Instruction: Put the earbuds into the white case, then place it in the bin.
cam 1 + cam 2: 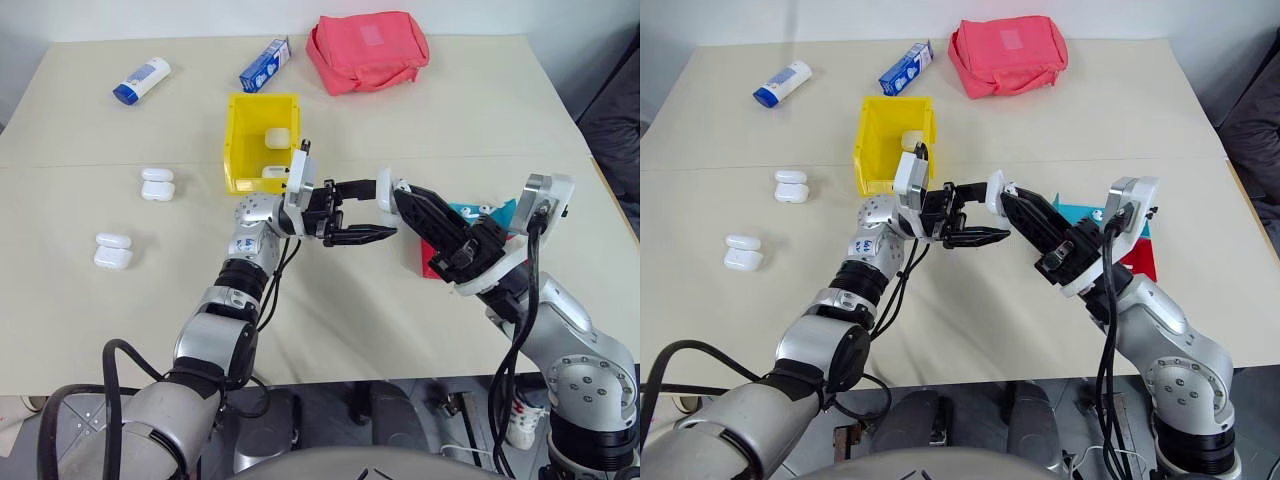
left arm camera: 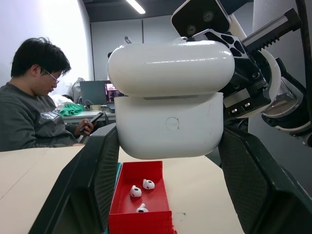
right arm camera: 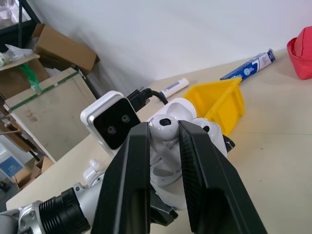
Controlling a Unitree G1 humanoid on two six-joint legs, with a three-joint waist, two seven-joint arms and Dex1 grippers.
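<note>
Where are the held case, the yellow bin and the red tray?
case (image 2: 170,124): left wrist view, front of its lower half.
bin (image 1: 240,140): left eye view, left wall.
red tray (image 2: 139,217): left wrist view, near wall.

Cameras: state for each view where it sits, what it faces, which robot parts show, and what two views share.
Left eye view: on the head, looking down over the table; both arms, left gripper, right gripper.
Right eye view: beside it, same scene, the bin.
Left wrist view: faces along its fingers, shut on the white case; red tray with earbuds beyond.
Right wrist view: along its fingers at an earbud.
Shared: both wrist views show the case.
</note>
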